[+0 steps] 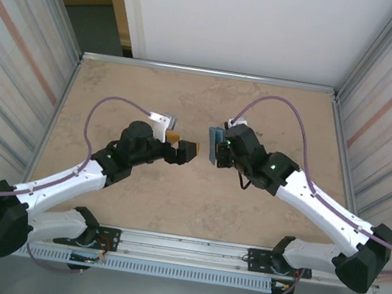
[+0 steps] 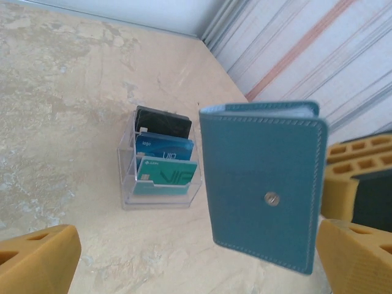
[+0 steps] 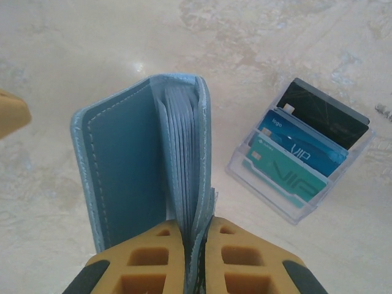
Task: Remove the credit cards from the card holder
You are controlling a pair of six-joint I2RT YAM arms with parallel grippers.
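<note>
Right claw [image 3: 197,242] is clamping shut on the card holder [image 3: 131,165] by its stack of inner sleeves, holding it upright off the worktop [image 3: 73,49] with one cover flaring loose, probably so the pockets are staying reachable. Left claw [image 1: 183,145] is hanging wide open and empty just beside it, facing the snap-side cover, likely lining up to take that flap. The credit cards [image 2: 164,159], teal, blue and black, are standing in a clear tiered stand [image 2: 160,199] on the worktop, near the holder but apart from it.

Credit cards [image 2: 164,158] stand tiered in a rack [image 2: 126,165] near the tabletop's [image 2: 61,92] middle; the card holder [image 2: 263,184] is held upright just left of it
</note>
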